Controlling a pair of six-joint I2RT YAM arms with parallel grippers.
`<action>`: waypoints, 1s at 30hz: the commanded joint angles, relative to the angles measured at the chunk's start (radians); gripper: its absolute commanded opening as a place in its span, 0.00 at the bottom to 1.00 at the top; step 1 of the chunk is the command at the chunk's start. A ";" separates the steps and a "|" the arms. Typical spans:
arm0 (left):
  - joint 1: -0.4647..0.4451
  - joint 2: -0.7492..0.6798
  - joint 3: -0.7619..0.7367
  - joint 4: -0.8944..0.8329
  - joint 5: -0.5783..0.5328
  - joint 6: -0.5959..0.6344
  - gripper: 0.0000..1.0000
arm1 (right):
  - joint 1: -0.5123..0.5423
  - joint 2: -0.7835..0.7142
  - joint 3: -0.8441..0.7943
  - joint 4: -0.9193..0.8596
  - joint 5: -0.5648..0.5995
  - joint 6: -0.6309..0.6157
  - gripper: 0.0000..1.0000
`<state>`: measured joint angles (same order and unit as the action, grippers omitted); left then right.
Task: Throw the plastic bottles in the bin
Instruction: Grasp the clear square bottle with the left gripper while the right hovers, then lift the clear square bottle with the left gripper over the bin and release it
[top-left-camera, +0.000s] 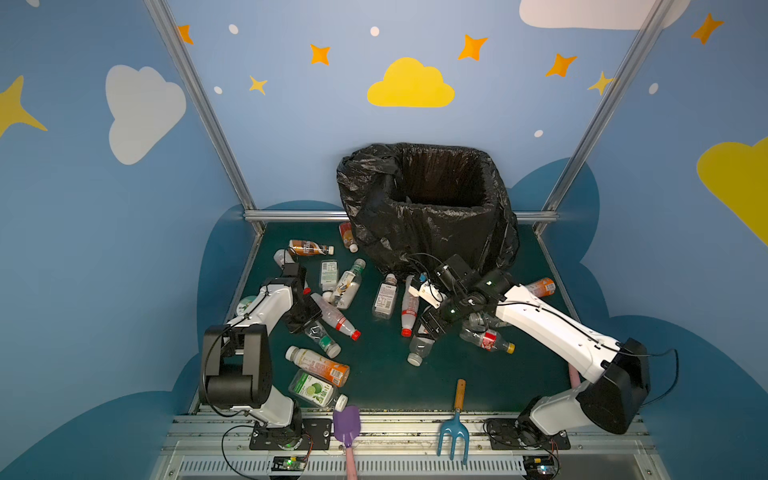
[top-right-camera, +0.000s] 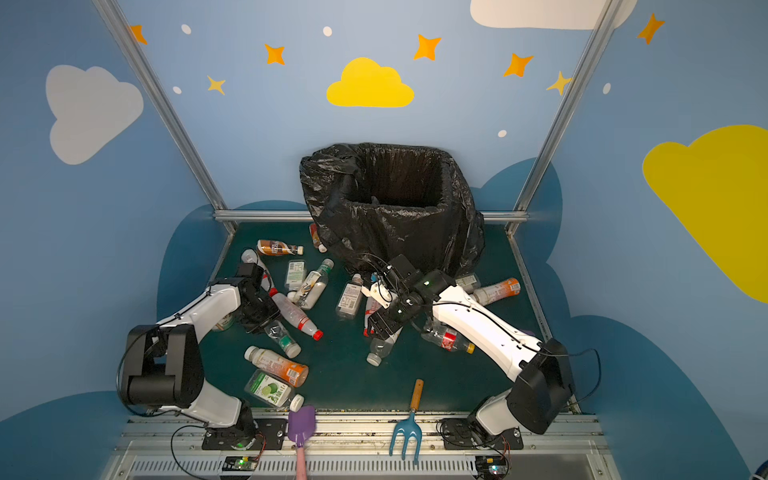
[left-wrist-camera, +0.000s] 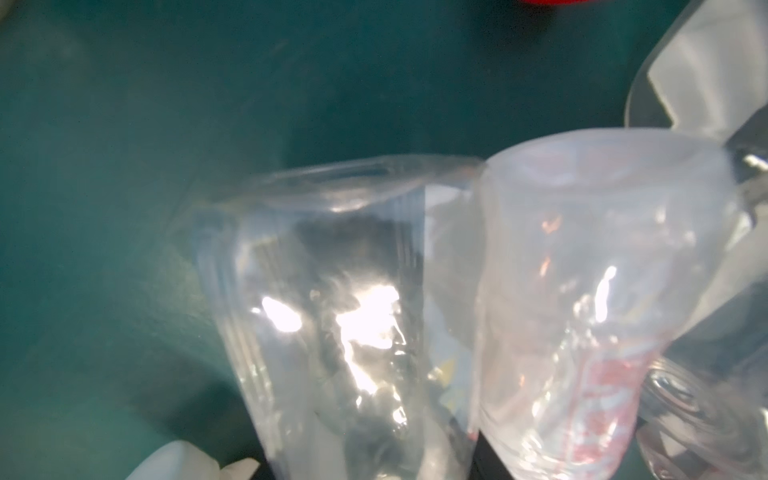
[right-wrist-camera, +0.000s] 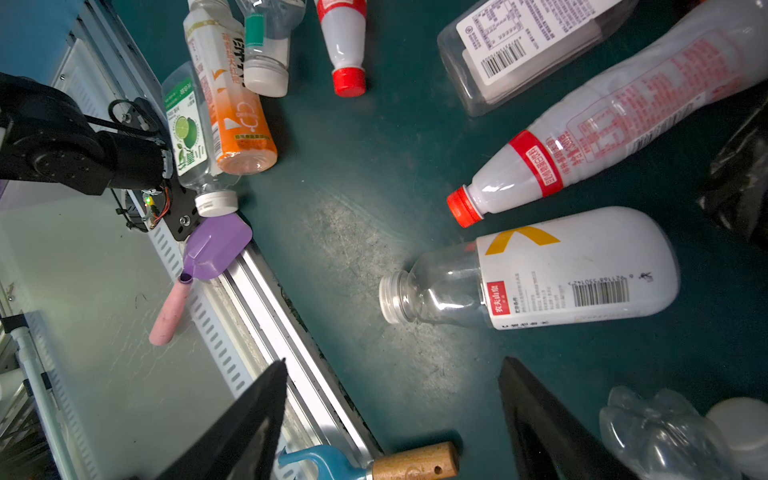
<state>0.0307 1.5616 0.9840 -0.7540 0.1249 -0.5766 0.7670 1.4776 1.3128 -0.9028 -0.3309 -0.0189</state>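
Several plastic bottles lie scattered on the green table in both top views. The bin (top-left-camera: 432, 232) (top-right-camera: 395, 232), lined with a black bag, stands at the back. My left gripper (top-left-camera: 309, 326) (top-right-camera: 269, 323) is down on a clear bottle (top-left-camera: 325, 341) (left-wrist-camera: 332, 291) with a green label. That bottle fills the left wrist view, with a black finger (left-wrist-camera: 492, 461) against its side, beside a red-labelled bottle (left-wrist-camera: 582, 299). My right gripper (top-left-camera: 432, 330) (right-wrist-camera: 395, 361) hangs open above the table, close to a white-labelled bottle (right-wrist-camera: 561, 270) (top-left-camera: 419, 349), with nothing between its fingers.
A purple shovel (top-left-camera: 346, 424) and a blue rake (top-left-camera: 455, 430) lie across the front rail. A round jar with a green-white lid (top-left-camera: 247, 305) sits behind the left arm. An orange bottle (top-left-camera: 320, 365) and a lime-label bottle (top-left-camera: 316, 388) lie front left.
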 joint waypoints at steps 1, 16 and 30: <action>0.004 0.020 0.024 0.002 0.010 0.023 0.48 | -0.004 0.012 0.040 -0.028 0.017 0.015 0.79; 0.019 -0.056 0.217 -0.065 0.041 0.047 0.43 | -0.005 0.006 0.052 0.006 0.073 0.050 0.79; 0.083 -0.335 0.478 0.096 0.080 0.057 0.44 | -0.007 -0.036 0.054 0.067 0.118 0.085 0.78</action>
<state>0.1104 1.2800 1.3872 -0.7662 0.1844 -0.5381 0.7658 1.4788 1.3426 -0.8600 -0.2306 0.0486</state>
